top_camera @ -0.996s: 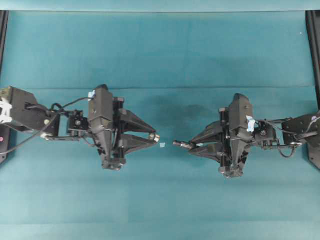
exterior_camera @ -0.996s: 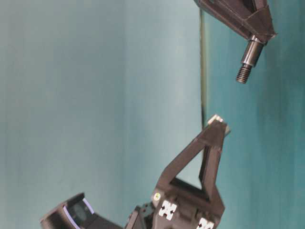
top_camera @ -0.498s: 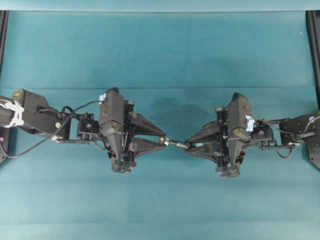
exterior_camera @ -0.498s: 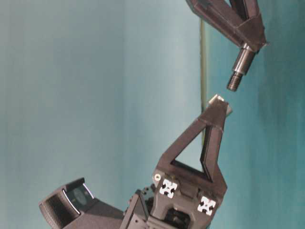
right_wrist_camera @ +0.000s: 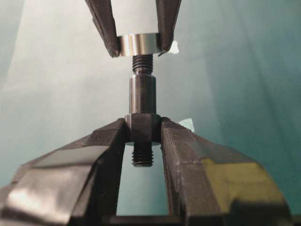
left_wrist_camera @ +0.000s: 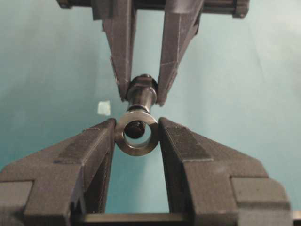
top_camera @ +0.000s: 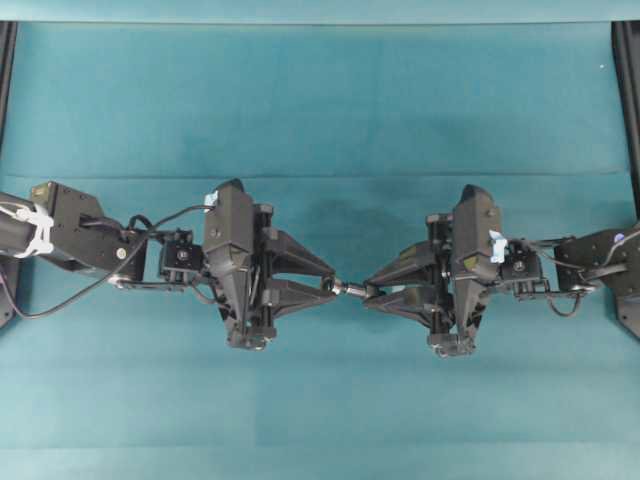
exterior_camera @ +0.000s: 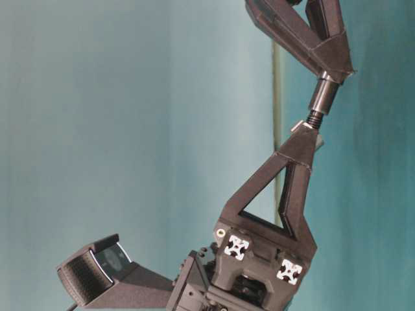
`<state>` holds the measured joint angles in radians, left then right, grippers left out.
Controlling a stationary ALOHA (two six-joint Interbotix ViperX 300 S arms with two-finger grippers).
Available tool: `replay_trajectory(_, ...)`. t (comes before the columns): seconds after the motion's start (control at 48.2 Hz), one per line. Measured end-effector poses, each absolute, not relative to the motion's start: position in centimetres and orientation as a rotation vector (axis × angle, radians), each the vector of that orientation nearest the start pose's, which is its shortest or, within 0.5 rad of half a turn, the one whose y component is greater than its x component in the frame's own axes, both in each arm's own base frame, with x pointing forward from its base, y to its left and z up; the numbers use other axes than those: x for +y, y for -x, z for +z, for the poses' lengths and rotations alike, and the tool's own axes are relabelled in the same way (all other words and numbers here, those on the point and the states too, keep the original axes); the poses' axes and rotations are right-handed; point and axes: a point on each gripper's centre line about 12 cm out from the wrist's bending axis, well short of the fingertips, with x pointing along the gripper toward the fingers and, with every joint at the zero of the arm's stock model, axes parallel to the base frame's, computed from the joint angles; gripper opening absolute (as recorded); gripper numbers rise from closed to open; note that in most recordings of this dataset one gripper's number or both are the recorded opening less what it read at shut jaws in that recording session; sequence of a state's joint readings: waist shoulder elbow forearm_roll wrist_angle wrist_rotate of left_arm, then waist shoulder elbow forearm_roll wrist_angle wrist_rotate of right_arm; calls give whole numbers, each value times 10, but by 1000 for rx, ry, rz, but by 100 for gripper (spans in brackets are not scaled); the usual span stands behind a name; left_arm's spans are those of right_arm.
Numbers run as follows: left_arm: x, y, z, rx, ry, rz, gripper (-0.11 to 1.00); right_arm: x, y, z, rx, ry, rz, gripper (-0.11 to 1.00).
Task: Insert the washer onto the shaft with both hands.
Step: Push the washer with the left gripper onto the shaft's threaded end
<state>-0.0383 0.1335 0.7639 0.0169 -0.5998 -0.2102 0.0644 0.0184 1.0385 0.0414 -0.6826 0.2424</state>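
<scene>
My left gripper (top_camera: 328, 282) is shut on the washer (top_camera: 328, 286), a small grey metal ring, held above the teal table. My right gripper (top_camera: 368, 290) is shut on the shaft (top_camera: 350, 289) by its thick collar. The shaft points at the washer. In the left wrist view the washer (left_wrist_camera: 136, 149) sits between my fingertips, and the shaft (left_wrist_camera: 141, 95) shows through the upper part of its hole. In the right wrist view the shaft's (right_wrist_camera: 142, 99) threaded tip reaches into the washer (right_wrist_camera: 137, 45). In the table-level view the shaft (exterior_camera: 322, 98) meets the washer (exterior_camera: 299, 125).
A small white tape scrap (left_wrist_camera: 104, 108) lies on the teal cloth below the grippers; it also shows in the right wrist view (right_wrist_camera: 186, 124). Black frame rails (top_camera: 628, 80) run along the left and right table edges.
Both grippers have moved toward each other. The gap between the shaft's tip and the washer has closed, and the threaded tip now sits in the washer's hole.
</scene>
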Motion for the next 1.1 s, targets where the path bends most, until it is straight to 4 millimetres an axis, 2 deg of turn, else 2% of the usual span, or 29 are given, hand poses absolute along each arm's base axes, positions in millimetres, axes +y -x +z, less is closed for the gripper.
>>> replay_trajectory(1.099,-21,-422,142,307,203,-23,36,20,-326,122,373,-253,-7,0)
